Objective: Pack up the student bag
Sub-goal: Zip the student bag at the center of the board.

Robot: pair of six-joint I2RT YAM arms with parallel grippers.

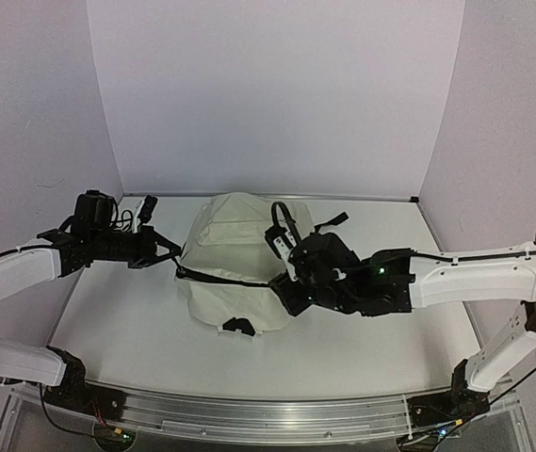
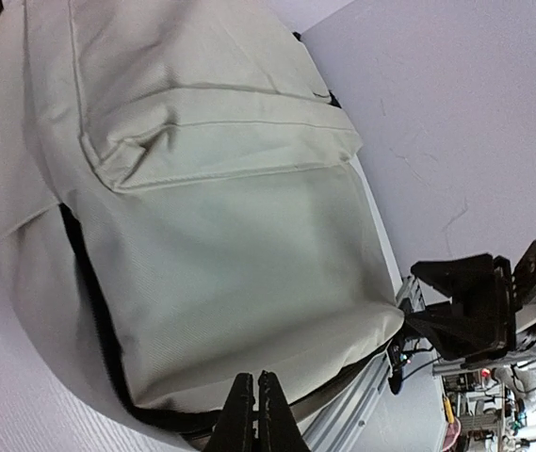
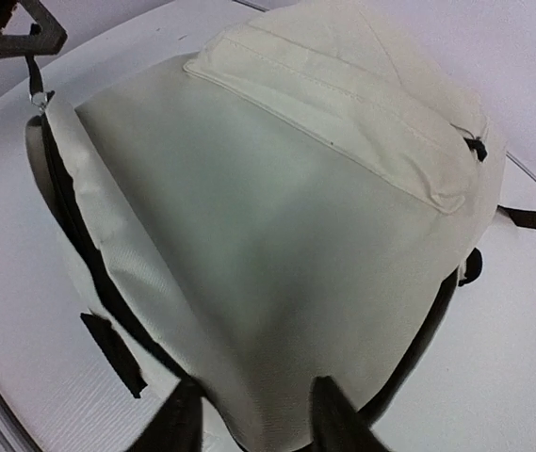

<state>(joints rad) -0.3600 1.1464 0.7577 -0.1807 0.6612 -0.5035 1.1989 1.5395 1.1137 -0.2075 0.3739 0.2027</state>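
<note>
The student bag [image 1: 235,254], a cream backpack with black zippers, lies in the middle of the table, front pocket [image 3: 343,104] up. My left gripper [image 1: 171,252] sits at the bag's left corner, shut, and in the right wrist view a thin zipper pull [image 3: 37,92] runs taut up into it. In the left wrist view its fingers [image 2: 256,395] are pressed together over the black zipper line [image 2: 89,311]. My right gripper [image 1: 284,273] is at the bag's near right corner. It is open, its two fingers [image 3: 329,419] apart with the bag's cream corner [image 3: 253,419] bulging between them.
Black straps [image 1: 286,212] and a strap end [image 1: 338,218] stick out behind the bag, and a black strap tab [image 1: 239,326] lies at its near edge. White walls enclose the table on three sides; a metal rail [image 1: 249,410] runs along the near edge.
</note>
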